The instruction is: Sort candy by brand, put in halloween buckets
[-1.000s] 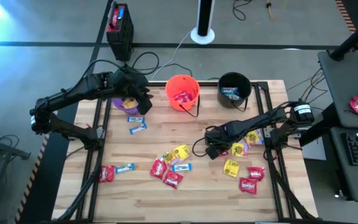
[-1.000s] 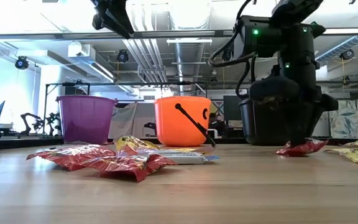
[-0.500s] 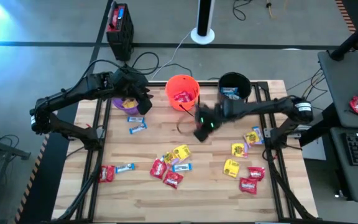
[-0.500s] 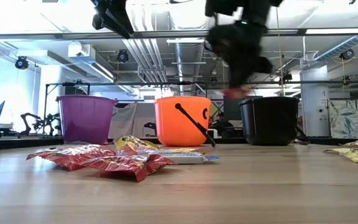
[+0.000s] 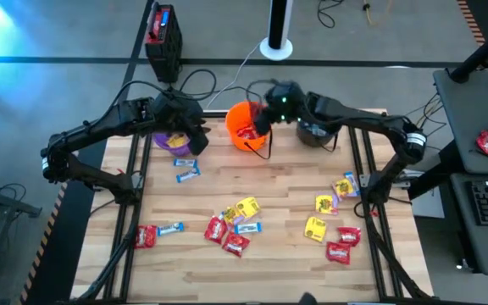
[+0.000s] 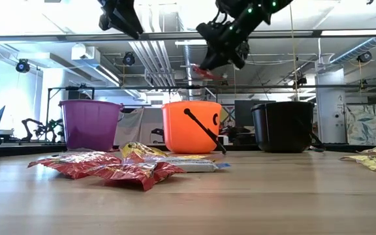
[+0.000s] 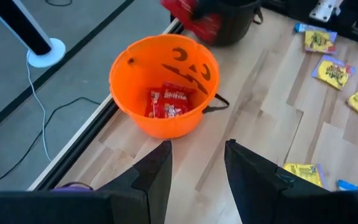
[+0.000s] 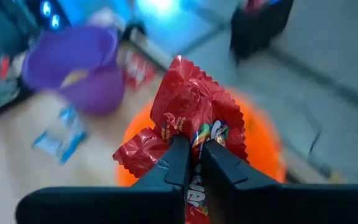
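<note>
My right gripper (image 8: 193, 146) is shut on a red candy packet (image 8: 191, 106) and hangs over the orange bucket (image 5: 246, 127) at the table's far edge. In the low view the packet (image 6: 201, 70) sits well above the bucket's rim (image 6: 191, 103). The bucket holds red packets (image 7: 168, 102). My left gripper (image 7: 197, 155) stands open with nothing between its fingers, high beside the purple bucket (image 5: 169, 142). My right arm partly covers the black bucket (image 5: 316, 129), which holds a blue-and-white packet. My right gripper pinches one end of the red packet (image 8: 194, 140) between its two fingers. The fingers slant downward from the table's right side. The crumpled rest of the wrapper sticks out beyond the fingertips, lifted clear above the orange bucket.
Several red, yellow and blue-and-white packets lie in the table's middle (image 5: 235, 222) and on its right part (image 5: 333, 220). Two blue-and-white ones (image 5: 187, 169) lie near the purple bucket. More lie at the near left (image 5: 155, 233).
My right gripper has risen from the table's right part with the red packet. It swung toward the far edge and the left until it came over the orange bucket, tipping from pointing down to a shallower slant. The packet is lifted clear.
</note>
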{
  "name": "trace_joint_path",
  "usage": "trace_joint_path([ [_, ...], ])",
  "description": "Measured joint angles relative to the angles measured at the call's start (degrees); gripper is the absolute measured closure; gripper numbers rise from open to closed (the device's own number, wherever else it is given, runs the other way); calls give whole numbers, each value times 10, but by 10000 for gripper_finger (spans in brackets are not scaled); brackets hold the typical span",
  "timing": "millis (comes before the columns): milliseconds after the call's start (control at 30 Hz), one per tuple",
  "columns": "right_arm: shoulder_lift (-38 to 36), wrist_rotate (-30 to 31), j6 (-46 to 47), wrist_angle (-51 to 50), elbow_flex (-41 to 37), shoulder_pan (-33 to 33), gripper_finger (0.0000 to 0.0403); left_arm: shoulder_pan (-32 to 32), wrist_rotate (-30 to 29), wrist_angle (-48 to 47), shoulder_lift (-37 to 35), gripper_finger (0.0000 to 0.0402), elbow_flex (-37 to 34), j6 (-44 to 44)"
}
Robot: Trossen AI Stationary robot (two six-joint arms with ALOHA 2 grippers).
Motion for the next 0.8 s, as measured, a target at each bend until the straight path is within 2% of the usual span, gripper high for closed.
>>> trace_joint_path([
  [167,30,-1,-90,117,-12,-14,381,0,-41,7,0,270,0,0],
  [333,69,-6,-142,163,-19,-15,381,0,-88,7,0,270,0,0],
  [433,85,-11,-136,162,-23,-22,381,0,-107,7,0,270,0,0],
  [633,83,-14,-67,104,-22,-25,381,1,-147,7,0,270,0,-5],
  [800,83,-21,-82,78,-22,-25,380,2,-183,7,0,270,0,-6],
])
